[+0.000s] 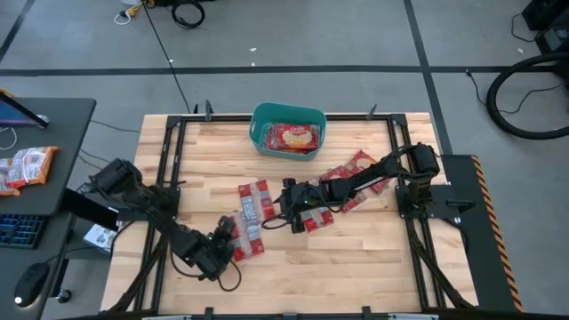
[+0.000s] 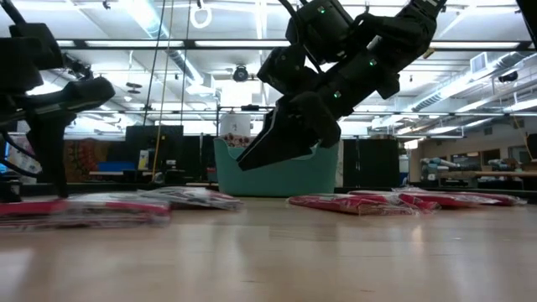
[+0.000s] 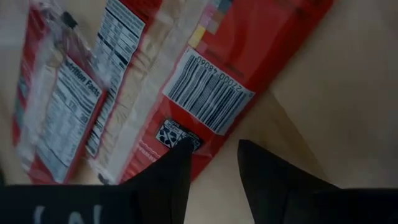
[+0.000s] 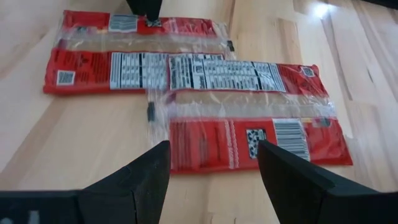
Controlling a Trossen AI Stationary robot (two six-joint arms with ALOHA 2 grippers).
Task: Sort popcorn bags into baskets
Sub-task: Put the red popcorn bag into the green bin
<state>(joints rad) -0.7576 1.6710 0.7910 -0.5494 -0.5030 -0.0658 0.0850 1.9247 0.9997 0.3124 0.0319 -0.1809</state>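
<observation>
Several flat red popcorn bags lie on the wooden table: two by the middle (image 1: pixel 253 203), others toward the right (image 1: pixel 351 169). A squarish one with a yellowish picture lies inside the teal basket (image 1: pixel 267 138) at the far edge. My left gripper (image 1: pixel 224 238) is low at the near left, open by a narrow gap, at the barcode end of a bag (image 3: pixel 211 93). My right gripper (image 1: pixel 286 200) hovers open above the middle bags (image 4: pixel 249 143). In the low view it hangs clear of the table (image 2: pixel 260 155). My left gripper has one fingertip (image 3: pixel 180 152) over the corner of the bag's barcode end (image 3: pixel 171 134), while the other stands beside the bag over bare wood. The bag lies flat on the table. Whether the fingertip touches it, I cannot tell.
A side desk on the left carries orange-edged packets (image 1: pixel 27 164), a keyboard and a mouse. Black frame rails (image 1: pixel 169 160) run along the table's edges. Bare wood shows near the table's near edge (image 1: pixel 356 267). Cables lie on the floor beyond.
</observation>
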